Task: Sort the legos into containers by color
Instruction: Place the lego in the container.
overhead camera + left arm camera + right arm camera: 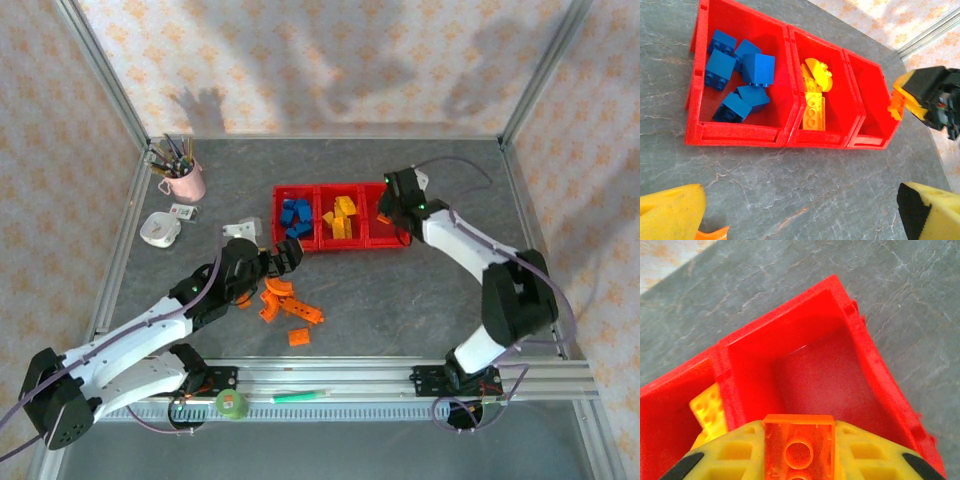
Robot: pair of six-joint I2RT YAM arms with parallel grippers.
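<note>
top view: your right end effector [386,213] hangs over the rightmost of the containers [340,246]. loose orange legos [290,305] lie on the tabletop [400,300] near your left end effector [288,254].
left wrist: its jaws stand wide apart. blue legos [740,75] sit in the left container and yellow legos [815,105] in the middle one.
right wrist: jaws clamped on an orange lego [799,447] above the right container.

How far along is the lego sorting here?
Done: blue bricks lie in the left bin, yellow bricks in the middle bin. In hand: the right gripper is shut on an orange brick at the empty right bin. Left: several orange bricks on the table by the open left gripper.
</note>
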